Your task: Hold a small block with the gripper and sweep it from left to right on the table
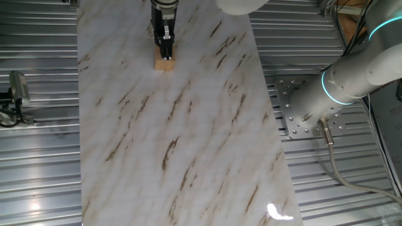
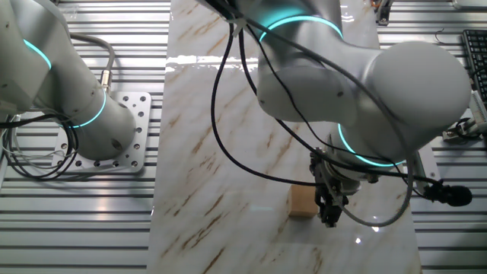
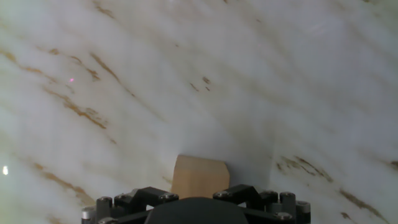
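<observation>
Near one end of the table, the gripper stands upright with its narrow fingers open above the small block, which rests directly beneath them on the marble.

Corrugated metal flooring, bolted base plate, black cables, keyboard at rt edge.

You see corrugated grey metal flooring on both sides of slab. Perforated grey mounting plate bolted onto it. Black cables coiled on flooring. Keyboard edge at far right. Overhead light glare reflects brightly.
</observation>
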Controlling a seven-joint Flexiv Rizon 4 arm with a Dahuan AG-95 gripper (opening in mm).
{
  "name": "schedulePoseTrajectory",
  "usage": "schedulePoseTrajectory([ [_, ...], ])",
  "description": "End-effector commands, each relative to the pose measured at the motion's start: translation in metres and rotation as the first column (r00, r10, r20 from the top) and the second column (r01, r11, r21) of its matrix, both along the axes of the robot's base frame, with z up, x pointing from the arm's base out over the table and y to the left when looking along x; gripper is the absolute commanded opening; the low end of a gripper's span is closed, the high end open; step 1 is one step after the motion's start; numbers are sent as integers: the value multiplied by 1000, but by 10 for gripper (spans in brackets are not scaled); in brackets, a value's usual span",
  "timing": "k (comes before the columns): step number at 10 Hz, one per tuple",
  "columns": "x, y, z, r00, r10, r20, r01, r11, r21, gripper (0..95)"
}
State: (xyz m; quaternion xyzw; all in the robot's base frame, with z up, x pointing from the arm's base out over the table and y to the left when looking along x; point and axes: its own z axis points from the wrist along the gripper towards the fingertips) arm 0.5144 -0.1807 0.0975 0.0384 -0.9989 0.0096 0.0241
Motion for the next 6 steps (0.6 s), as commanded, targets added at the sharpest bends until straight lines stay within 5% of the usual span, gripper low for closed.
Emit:
schedulePoseTrajectory([
  [1, -1, 0, 1, 1000, 1, 6, -1, 1000, 0, 950],
  [6, -1, 0, 1, 1000, 7, 12, -7, 1000, 3, 950],
])
